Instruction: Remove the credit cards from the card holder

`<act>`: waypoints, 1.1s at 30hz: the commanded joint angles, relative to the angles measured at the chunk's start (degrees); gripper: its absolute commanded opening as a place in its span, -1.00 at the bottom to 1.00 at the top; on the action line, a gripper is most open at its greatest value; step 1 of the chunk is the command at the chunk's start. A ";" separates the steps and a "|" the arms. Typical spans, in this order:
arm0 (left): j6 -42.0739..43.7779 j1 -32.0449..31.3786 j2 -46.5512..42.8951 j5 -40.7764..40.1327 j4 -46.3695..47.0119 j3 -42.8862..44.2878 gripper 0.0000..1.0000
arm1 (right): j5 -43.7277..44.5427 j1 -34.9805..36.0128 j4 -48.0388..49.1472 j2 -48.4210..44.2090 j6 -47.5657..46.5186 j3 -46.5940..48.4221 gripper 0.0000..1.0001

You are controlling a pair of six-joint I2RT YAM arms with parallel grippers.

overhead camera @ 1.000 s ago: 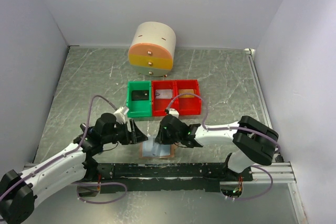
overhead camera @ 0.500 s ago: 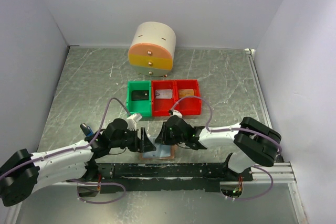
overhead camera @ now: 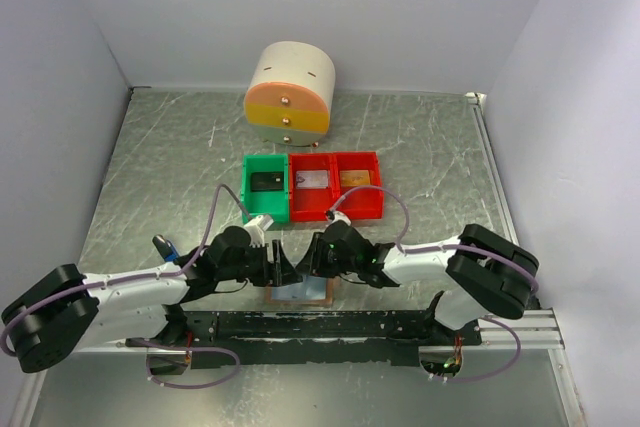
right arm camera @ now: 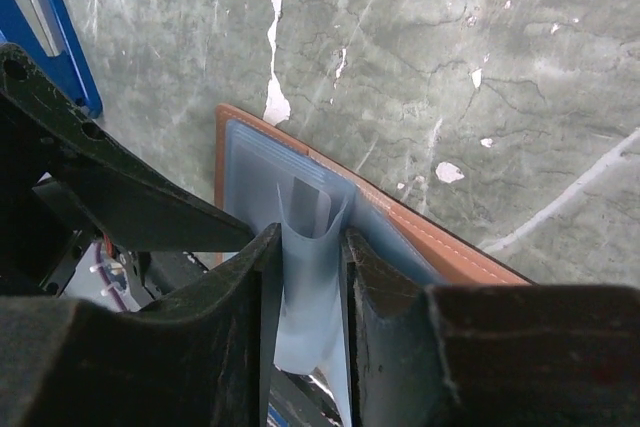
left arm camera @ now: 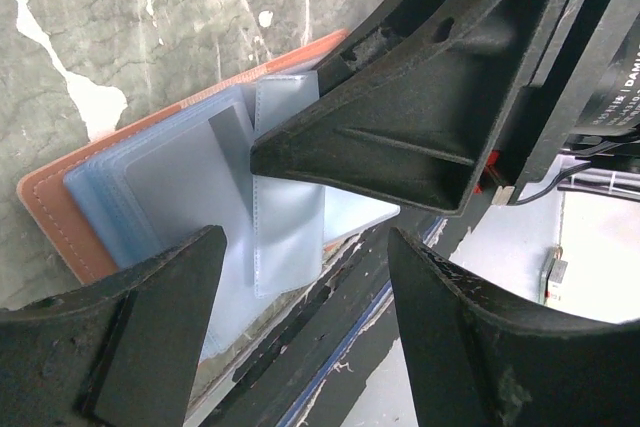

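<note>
The tan-brown card holder lies flat at the table's near edge, its pale blue pockets facing up. My right gripper is shut on one translucent pocket sleeve, which bows open between the fingers. A greyish credit card shows inside that sleeve. My left gripper hangs open just over the holder's near edge and touches nothing. In the top view the left gripper and right gripper face each other over the holder.
Behind the holder stand a green bin and two red bins; a pale card lies in the middle bin. A round drawer unit is at the back. A small blue-and-black gadget lies left. A black rail borders the holder.
My left arm has swung right, bringing its open gripper up beside the holder and the right gripper. The right gripper stayed on the holder and its fingers stand slightly wider.
</note>
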 commanded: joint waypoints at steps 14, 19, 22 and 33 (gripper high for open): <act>-0.66 -2.34 4.73 4.53 11.86 0.08 0.58 | -3.12 -1.98 2.40 -4.24 0.10 -3.08 -0.24; -1.19 -3.30 3.93 6.02 15.03 0.40 0.56 | -2.81 -2.33 0.68 -6.52 -0.74 -2.77 -0.12; -1.36 -3.98 3.40 5.47 15.46 0.72 0.56 | -1.28 -2.61 -2.83 -9.03 -1.29 -1.81 0.02; -2.34 -7.54 13.76 5.88 24.37 3.31 0.55 | 16.80 -3.00 -32.41 -19.70 0.33 4.12 0.21</act>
